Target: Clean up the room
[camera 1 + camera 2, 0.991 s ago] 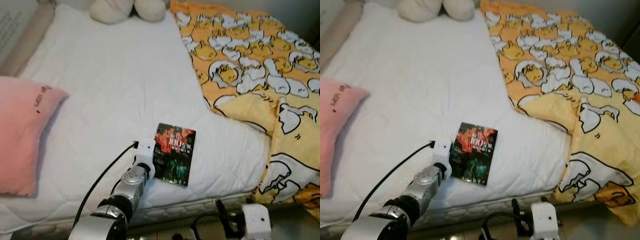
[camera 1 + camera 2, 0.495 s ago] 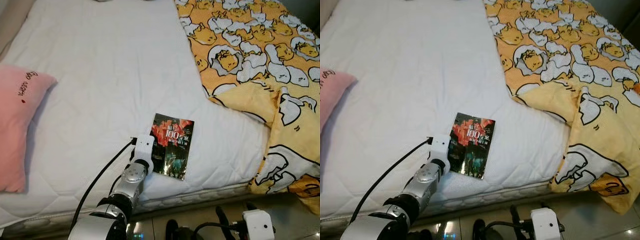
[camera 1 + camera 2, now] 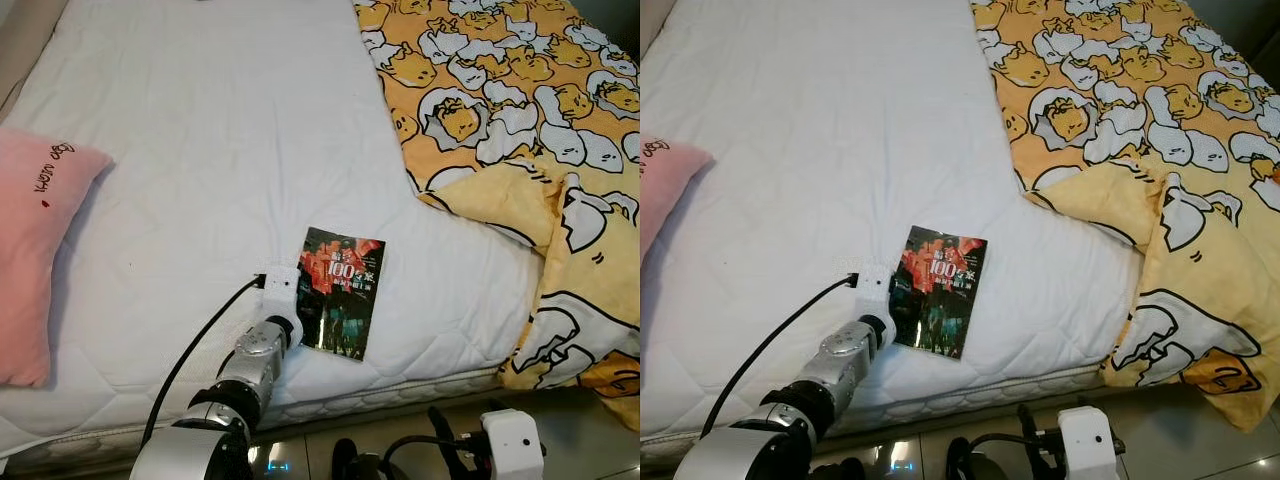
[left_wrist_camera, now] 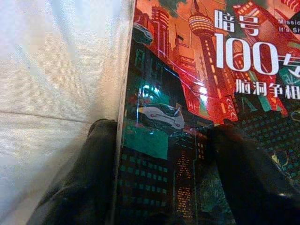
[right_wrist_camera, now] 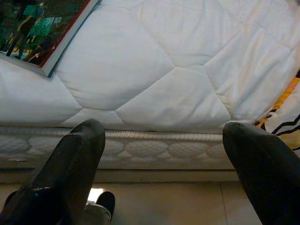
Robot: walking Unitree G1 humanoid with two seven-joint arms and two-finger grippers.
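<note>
A paperback book (image 3: 340,292) with a dark red and green cover lies flat on the white mattress (image 3: 220,150), near its front edge. My left gripper (image 3: 303,300) reaches over the bed's edge to the book's left side. In the left wrist view the left gripper (image 4: 161,131) is open: one finger (image 4: 101,154) rests on the sheet beside the spine, and the other finger (image 4: 234,150) lies on the cover (image 4: 197,75). My right gripper (image 5: 164,131) hangs open in front of the mattress side, higher than the mattress top, holding nothing.
A pink pillow (image 3: 35,250) lies at the left of the bed. A yellow quilt with cartoon prints (image 3: 530,130) covers the right side and hangs over the front corner. The shiny tiled floor (image 3: 1200,450) runs along the bed's front.
The head camera has tilted down, so the white plush toys at the head of the bed have left the picture. My left gripper has stayed at the book's left edge.
</note>
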